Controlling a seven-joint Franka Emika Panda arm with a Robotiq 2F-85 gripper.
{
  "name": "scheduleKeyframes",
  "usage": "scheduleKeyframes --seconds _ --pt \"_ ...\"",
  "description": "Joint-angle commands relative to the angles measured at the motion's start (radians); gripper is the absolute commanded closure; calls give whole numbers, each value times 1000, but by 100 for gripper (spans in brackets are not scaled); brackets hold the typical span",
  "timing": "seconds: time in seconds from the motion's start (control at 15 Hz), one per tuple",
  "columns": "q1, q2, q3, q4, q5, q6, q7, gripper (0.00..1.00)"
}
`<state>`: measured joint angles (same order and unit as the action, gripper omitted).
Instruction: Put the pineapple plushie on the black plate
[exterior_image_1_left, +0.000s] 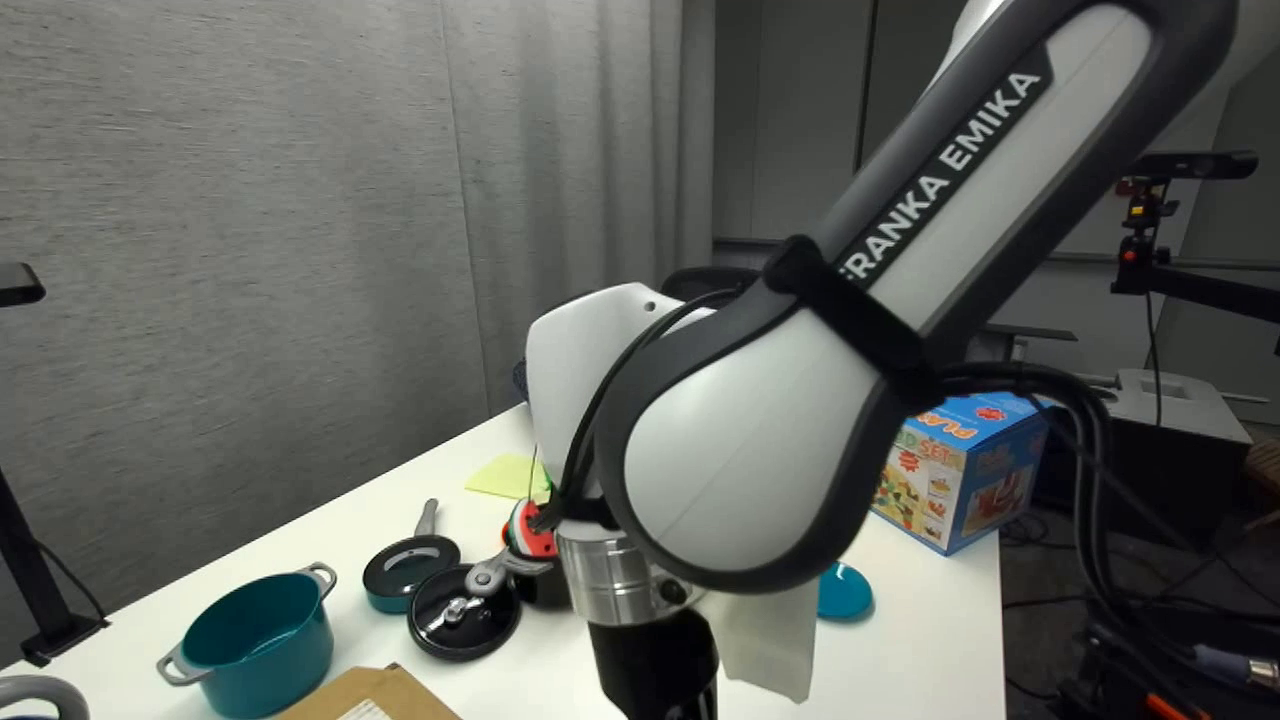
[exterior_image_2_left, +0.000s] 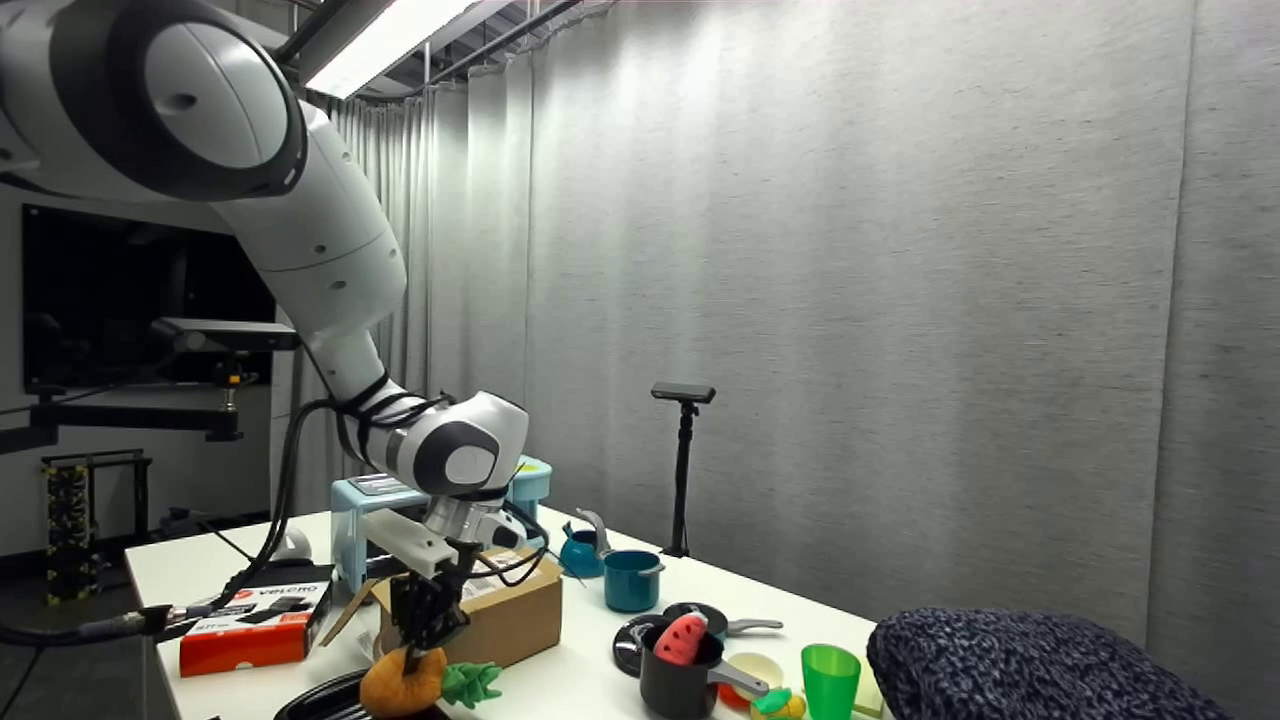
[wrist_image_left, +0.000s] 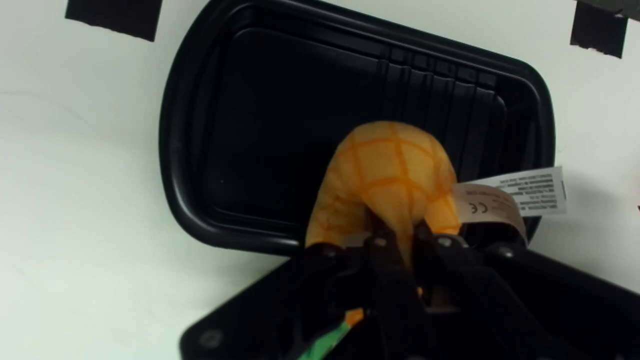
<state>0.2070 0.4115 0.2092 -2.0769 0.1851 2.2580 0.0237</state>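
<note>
In the wrist view the fingers (wrist_image_left: 382, 252) of the gripper (wrist_image_left: 403, 245) are pinching a fold of the pineapple plushie (wrist_image_left: 387, 165), cloth puckering between them. The orange-yellow body is bulging toward twelve o'clock from there, while a bit of its green tuft (wrist_image_left: 325, 345) is poking out at seven. At three o'clock from the body, paper tags (wrist_image_left: 537, 190) are crossing the rim of the black plate (wrist_image_left: 280, 125). That plate, oblong with rounded corners, is lying beneath the plushie, which is covering part of its six o'clock edge; whether the two are touching, I cannot tell. Dark patches (wrist_image_left: 597, 32) are showing on the white table (wrist_image_left: 75, 175) at ten and two o'clock from the plate. In an exterior view, counting from the gripper, a red-and-white box (exterior_image_2_left: 250, 645) is sitting at nine o'clock and a cardboard box (exterior_image_2_left: 520, 622) at two, with a teal pot (exterior_image_2_left: 632, 582) standing beyond it. At three, a dark saucepan (exterior_image_2_left: 672, 690) is holding a watermelon toy (exterior_image_2_left: 682, 640); a green cup (exterior_image_2_left: 830, 680) is standing past it, a dark fuzzy lump (exterior_image_2_left: 1030, 665) farthest out.
</note>
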Motion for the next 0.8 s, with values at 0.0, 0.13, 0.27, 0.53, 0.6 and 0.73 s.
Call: scheduleKeyframes --seconds 0.0,0.13,0.27,0.53,0.6,0.73 --pt "26 -43 -2 -45 -28 20 39 97" --pt "33 -52 -5 -71 -35 66 37 97" --pt "29 -55 -3 -94 -34 109 28 97" --pt "23 -36 7 -75 -22 54 21 97" --pt "20 -34 9 -70 -19 38 13 97" --pt "16 -28 12 -55 -14 8 4 64"
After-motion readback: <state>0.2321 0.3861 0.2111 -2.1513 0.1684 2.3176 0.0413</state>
